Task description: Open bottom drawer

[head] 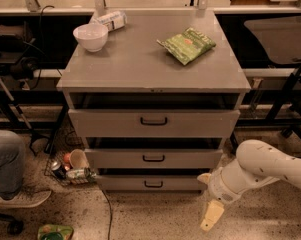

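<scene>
The grey cabinet (150, 64) has three drawers. The bottom drawer (125, 183) is the lowest and narrowest front, with a small black loop handle (153, 184), and sits pushed in near the floor. My gripper (208, 197) is low at the right, just past the bottom drawer's right end and off the handle. Its two cream fingers stand apart, one fingertip (205, 177) near the drawer's right corner and the other pointing down at the floor. It holds nothing. My white arm (265, 169) comes in from the right.
On the cabinet top are a white bowl (91, 36), a lying white bottle (110, 20) and a green snack bag (186, 45). A wire basket with cans and a cup (72, 166) sits left of the cabinet. A person's leg and shoe (12, 176) are at far left. A cable (109, 209) runs over the floor.
</scene>
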Controlling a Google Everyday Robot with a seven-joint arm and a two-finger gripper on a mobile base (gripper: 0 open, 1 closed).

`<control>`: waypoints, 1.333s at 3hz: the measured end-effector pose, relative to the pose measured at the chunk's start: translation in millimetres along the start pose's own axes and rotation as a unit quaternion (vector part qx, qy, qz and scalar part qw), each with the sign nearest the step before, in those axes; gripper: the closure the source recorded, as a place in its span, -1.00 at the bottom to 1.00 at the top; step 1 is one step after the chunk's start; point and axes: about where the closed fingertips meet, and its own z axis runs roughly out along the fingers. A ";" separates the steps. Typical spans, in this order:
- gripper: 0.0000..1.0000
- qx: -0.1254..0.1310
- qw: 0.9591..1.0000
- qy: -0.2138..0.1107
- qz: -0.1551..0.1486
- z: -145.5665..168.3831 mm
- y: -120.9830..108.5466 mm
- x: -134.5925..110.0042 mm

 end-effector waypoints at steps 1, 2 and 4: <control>-1.00 0.036 0.999 0.020 -0.013 19.0 -33.6 30.2; -1.00 0.063 0.997 0.026 -0.031 47.7 -75.7 70.8; -1.00 0.058 0.996 0.044 -0.049 74.1 -86.8 86.2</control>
